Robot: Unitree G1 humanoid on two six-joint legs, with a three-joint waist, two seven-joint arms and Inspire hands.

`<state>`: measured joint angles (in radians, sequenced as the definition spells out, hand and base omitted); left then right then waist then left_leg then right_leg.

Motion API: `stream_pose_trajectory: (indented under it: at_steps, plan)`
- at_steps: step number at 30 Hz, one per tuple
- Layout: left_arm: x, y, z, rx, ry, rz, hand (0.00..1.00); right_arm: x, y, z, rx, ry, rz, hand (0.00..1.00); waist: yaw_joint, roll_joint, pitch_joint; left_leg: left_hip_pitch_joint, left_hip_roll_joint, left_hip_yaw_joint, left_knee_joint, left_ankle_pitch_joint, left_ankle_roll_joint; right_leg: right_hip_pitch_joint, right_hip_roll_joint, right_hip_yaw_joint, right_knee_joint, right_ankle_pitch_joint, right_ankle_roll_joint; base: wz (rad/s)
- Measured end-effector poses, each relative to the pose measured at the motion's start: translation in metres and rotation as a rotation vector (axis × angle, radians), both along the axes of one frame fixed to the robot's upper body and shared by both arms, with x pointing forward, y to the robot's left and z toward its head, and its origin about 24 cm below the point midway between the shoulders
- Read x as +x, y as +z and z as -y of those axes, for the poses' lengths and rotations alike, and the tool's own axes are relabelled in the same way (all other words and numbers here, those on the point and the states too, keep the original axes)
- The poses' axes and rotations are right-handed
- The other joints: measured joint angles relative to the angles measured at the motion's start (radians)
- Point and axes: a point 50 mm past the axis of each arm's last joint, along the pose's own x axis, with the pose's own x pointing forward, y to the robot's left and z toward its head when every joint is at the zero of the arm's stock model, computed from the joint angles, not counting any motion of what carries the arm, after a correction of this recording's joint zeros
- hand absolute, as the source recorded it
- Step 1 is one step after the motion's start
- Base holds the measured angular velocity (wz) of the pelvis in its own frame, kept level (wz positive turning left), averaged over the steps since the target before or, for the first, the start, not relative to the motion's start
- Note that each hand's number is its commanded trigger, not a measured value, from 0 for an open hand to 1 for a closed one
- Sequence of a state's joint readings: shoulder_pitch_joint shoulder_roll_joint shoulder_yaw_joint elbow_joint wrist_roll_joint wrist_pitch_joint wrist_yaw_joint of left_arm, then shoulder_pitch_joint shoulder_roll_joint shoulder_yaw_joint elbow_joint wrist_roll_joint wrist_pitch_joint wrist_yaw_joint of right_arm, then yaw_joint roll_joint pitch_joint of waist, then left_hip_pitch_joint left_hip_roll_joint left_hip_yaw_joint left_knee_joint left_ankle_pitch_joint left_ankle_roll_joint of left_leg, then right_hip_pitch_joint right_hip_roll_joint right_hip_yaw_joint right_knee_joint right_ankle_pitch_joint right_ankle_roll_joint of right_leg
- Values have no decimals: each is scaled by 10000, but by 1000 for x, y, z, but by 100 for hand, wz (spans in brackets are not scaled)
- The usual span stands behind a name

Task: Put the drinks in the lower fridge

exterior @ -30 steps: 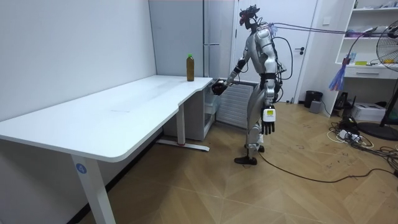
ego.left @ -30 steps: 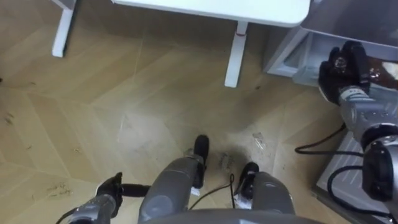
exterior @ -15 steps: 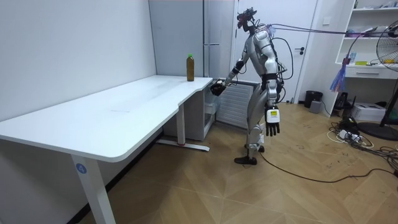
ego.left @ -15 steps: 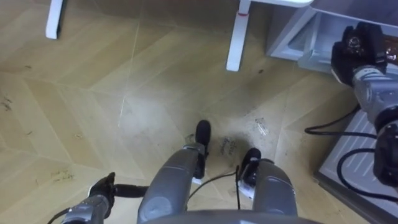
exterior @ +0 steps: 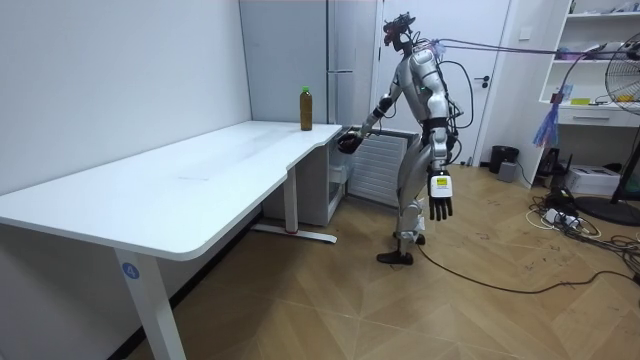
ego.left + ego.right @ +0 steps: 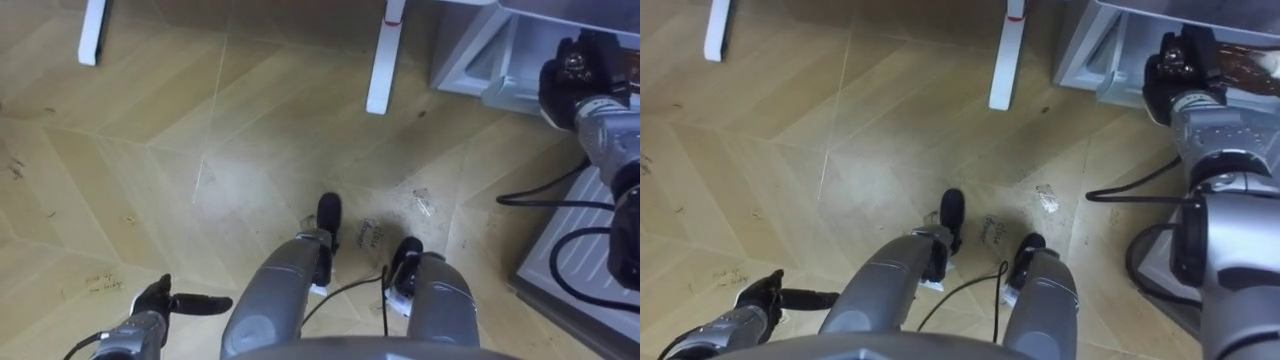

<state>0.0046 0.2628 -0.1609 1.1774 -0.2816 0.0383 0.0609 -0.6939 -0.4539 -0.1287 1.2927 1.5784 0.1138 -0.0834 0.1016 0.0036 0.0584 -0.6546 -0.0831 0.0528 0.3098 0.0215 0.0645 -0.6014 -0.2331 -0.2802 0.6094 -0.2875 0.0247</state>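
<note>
My right hand (image 6: 583, 78) reaches into the open lower fridge compartment (image 6: 468, 62) at the upper right, its fingers curled round a dark drink bottle, most of it hidden by the hand. In the room view that hand (image 5: 346, 141) is at the fridge (image 5: 330, 60) just past the table's end. A second drink bottle (image 5: 306, 108), brown with a green cap, stands upright at the far end of the white table (image 5: 200, 180). My left hand (image 6: 160, 303) hangs at my side with straight, spread fingers and holds nothing.
I stand on wooden floor in front of the open fridge, past the table's end. A white table leg (image 6: 380, 60) stands just left of the compartment. The ribbed grey fridge door (image 6: 585, 250) is swung open at my right. Black cables (image 5: 520, 285) trail across the floor behind me.
My right hand has pushed a little further into the lower fridge with the bottle. The left hand has swung slightly outward. The head camera has shifted a little.
</note>
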Motion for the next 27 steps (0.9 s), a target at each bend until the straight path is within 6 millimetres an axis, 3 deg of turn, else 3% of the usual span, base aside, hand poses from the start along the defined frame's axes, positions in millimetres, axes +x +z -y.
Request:
stream_pose_trajectory:
  at_steps: [27]
  plan:
    - [-1,2,-8,430,-206,-175,0,-3,1,7,-164,72,-128,0,129,-170,-87,18,37,-36,47,99,40,105,13,-144,-32,68,-12,0]
